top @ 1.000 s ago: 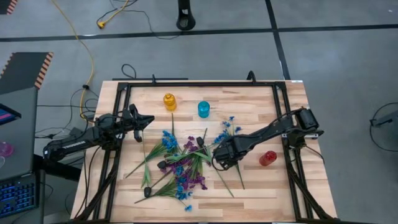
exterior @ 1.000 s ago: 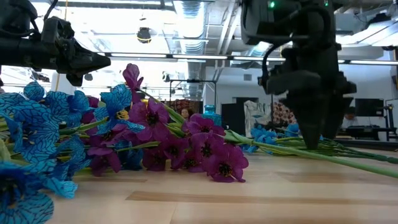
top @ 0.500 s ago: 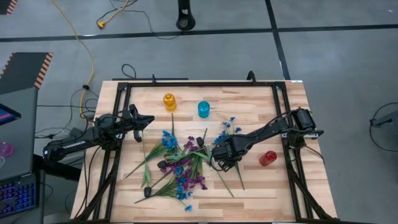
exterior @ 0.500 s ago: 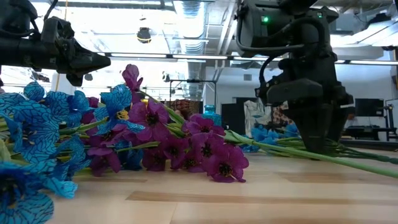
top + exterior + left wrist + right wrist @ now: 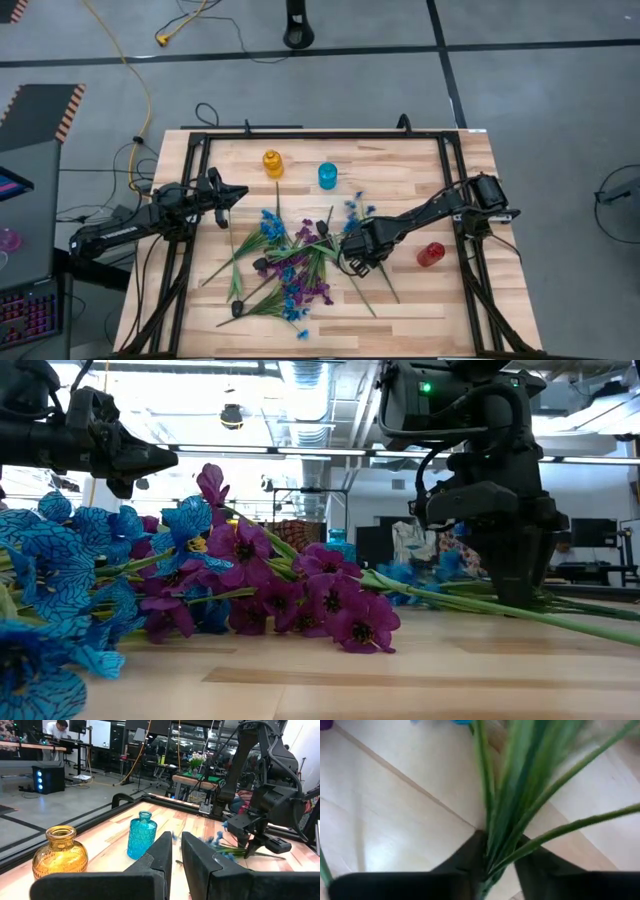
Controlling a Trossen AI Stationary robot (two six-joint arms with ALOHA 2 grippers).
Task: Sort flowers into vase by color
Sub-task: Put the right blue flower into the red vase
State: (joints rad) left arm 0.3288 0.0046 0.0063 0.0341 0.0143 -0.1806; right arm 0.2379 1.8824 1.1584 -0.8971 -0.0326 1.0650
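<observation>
Since a second ago our right claw (image 5: 352, 256) has closed on a blue sprig's (image 5: 357, 210) stem; left claw (image 5: 237, 193) waits shut. We've sorted nothing: flowers (image 5: 285, 262) heaped on the counter (image 5: 400, 160), vases (image 5: 273, 163) empty

Probably robotics lab: exposed ceiling ducts (image 5: 300, 390), workbenches (image 5: 195, 780), cables (image 5: 135, 75).

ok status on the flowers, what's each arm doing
Right gripper down at the table, jaws shut on green stems of a blue flower. Left gripper shut, waiting off the pile. Nothing in the way.
</observation>
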